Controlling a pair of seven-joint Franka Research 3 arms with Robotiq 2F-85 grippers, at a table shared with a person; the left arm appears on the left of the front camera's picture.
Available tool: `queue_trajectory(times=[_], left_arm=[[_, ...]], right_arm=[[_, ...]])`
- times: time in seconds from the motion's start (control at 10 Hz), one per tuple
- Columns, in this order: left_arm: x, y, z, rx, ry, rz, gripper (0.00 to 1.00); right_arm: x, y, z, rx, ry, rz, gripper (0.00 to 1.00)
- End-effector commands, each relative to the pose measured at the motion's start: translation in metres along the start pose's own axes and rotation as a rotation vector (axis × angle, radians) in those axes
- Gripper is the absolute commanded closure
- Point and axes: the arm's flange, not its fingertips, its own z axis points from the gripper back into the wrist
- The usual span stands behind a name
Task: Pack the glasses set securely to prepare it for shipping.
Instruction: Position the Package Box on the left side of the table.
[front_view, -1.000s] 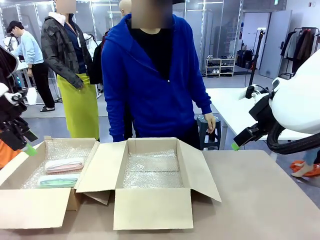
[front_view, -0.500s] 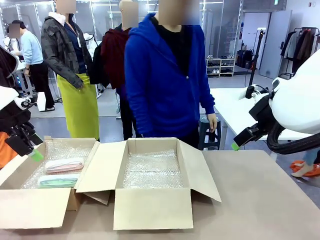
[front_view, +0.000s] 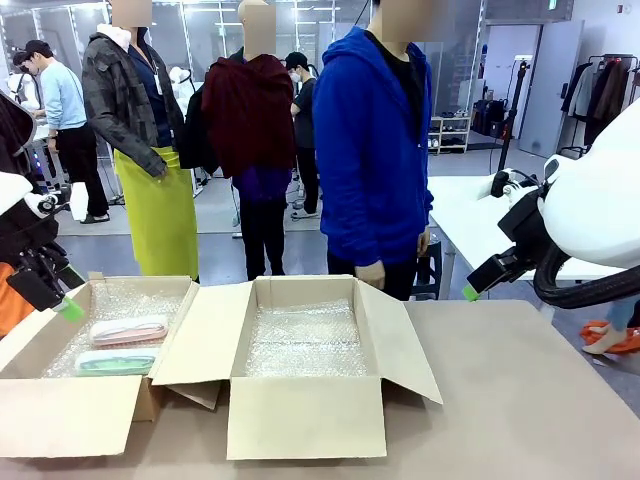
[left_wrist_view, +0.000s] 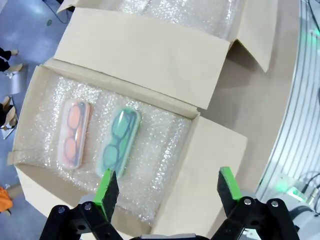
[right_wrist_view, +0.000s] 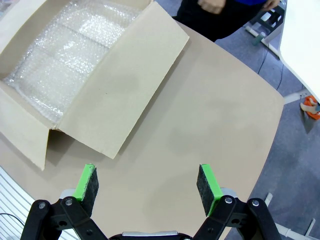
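I see a tan worktop (front_view: 520, 400) carrying two open boxes. My left pincer (left_wrist_view: 167, 186), wide, overlooks the pink case (left_wrist_view: 74, 133) and green case (left_wrist_view: 118, 141) (glasses visible through lids); right pincer (right_wrist_view: 147, 181) wide at three o'clock.

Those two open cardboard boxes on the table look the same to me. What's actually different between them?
The left cardboard box holds two cases on its bubble wrap, a pale pink case and a mint green case, lying side by side; the middle cardboard box holds bubble wrap alone. The open left gripper hovers above the left box; no gripper is above the middle one. Both are brown, flaps open, lined with bubble wrap.
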Motion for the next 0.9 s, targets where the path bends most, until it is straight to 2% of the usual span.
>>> queue_trajectory(times=[0.0, 0.8], left_arm=[[0.0025, 0.0021, 0.0017, 0.024, 0.012, 0.014, 0.00], [0.0025, 0.0021, 0.0017, 0.024, 0.012, 0.014, 0.00]], right_arm=[[0.0007, 0.0031, 0.0006, -0.012, 0.002, -0.020, 0.00], [0.0007, 0.0031, 0.0006, -0.012, 0.002, -0.020, 0.00]])
